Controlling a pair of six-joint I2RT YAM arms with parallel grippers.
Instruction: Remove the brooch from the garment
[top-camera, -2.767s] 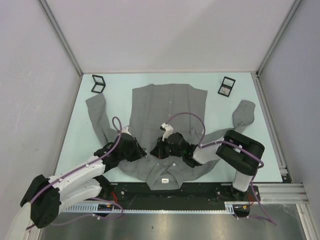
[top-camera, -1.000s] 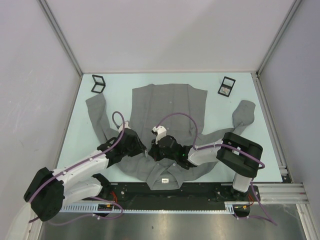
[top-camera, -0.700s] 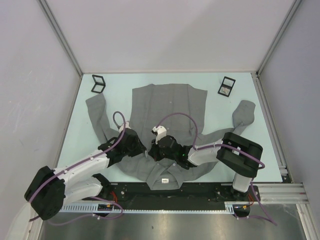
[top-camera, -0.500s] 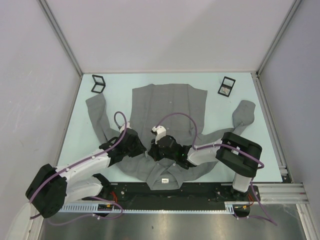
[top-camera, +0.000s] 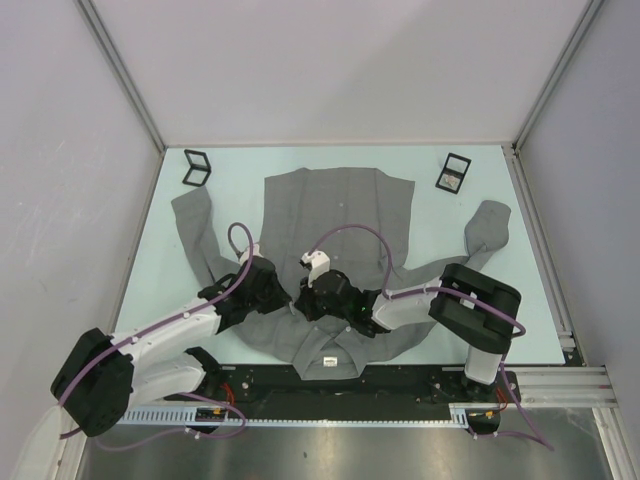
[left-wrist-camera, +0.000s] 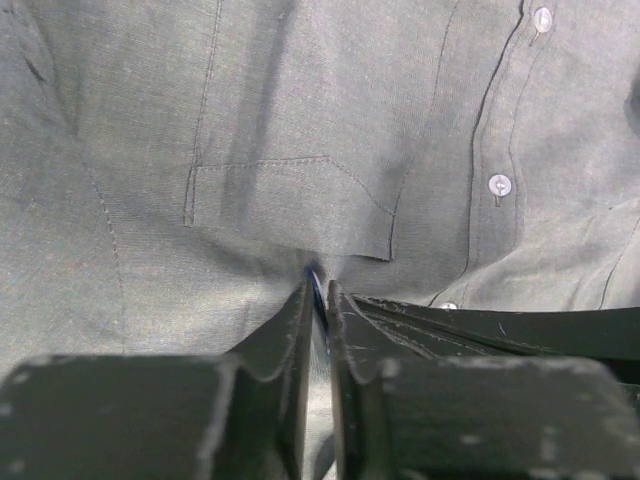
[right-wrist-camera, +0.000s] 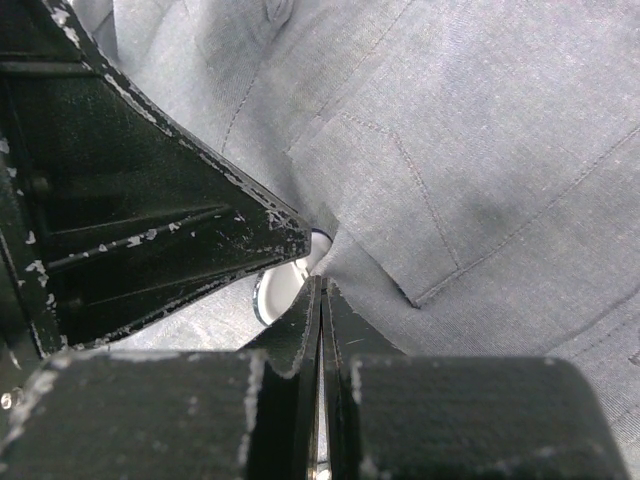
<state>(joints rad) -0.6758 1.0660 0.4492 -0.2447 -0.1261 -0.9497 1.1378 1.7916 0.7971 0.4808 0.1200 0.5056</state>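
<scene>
The grey garment (top-camera: 340, 200) lies flat on the table, collar toward the arms. Both grippers meet over its chest just below the pocket (left-wrist-camera: 290, 205). The brooch (right-wrist-camera: 281, 293) is a small white disc with a dark blue rim. In the left wrist view the brooch (left-wrist-camera: 318, 288) shows edge-on between the jaws, and my left gripper (left-wrist-camera: 318, 298) is shut on it. My right gripper (right-wrist-camera: 322, 286) is shut on a fold of the garment (right-wrist-camera: 480, 150) right beside the disc. From above, the brooch shows as a pale sliver between the grippers.
Two small black open boxes stand at the far corners, one on the left (top-camera: 196, 167) and one on the right (top-camera: 454, 172). The shirt's sleeves spread to the left (top-camera: 195, 225) and right (top-camera: 487, 228). White buttons (left-wrist-camera: 499, 185) run down the placket.
My left gripper's jaws have narrowed onto the brooch, and that arm has edged slightly forward. The right gripper has stayed shut and shifted a little left.
</scene>
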